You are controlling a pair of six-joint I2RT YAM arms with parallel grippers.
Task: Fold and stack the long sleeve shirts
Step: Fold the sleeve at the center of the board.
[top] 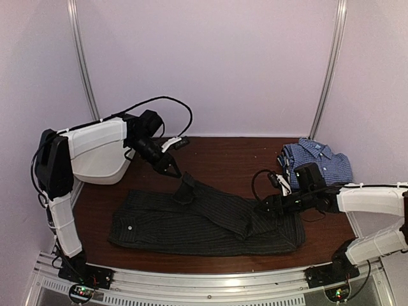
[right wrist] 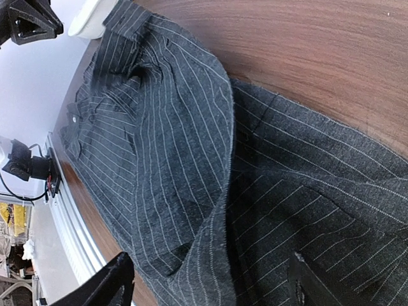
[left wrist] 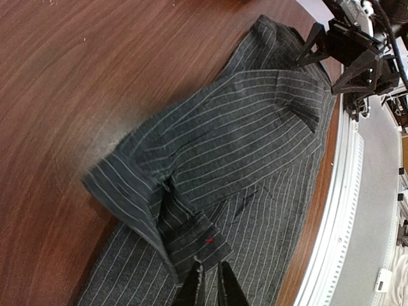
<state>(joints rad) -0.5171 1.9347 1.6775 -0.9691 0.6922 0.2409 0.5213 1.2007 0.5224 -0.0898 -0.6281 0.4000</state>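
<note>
black shirt [top: 191,224] spread, checked shirt [top: 320,158] folded

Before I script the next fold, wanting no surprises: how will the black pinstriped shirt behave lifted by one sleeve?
Probably floppy: the black pinstriped shirt lies in soft folds, so its sleeve would likely sag and trail. The cloth looks thin, so probably light. On the smooth table it may slide.

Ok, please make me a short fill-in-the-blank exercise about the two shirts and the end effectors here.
1. The blue-checked shirt lies ____ at the table's far right.
2. The left end effector has just let go of the cuff of one ____ of the black pinstriped shirt.
3. The right end effector hangs above that shirt, jaws ____.
Missing words: folded; sleeve; open.
</note>
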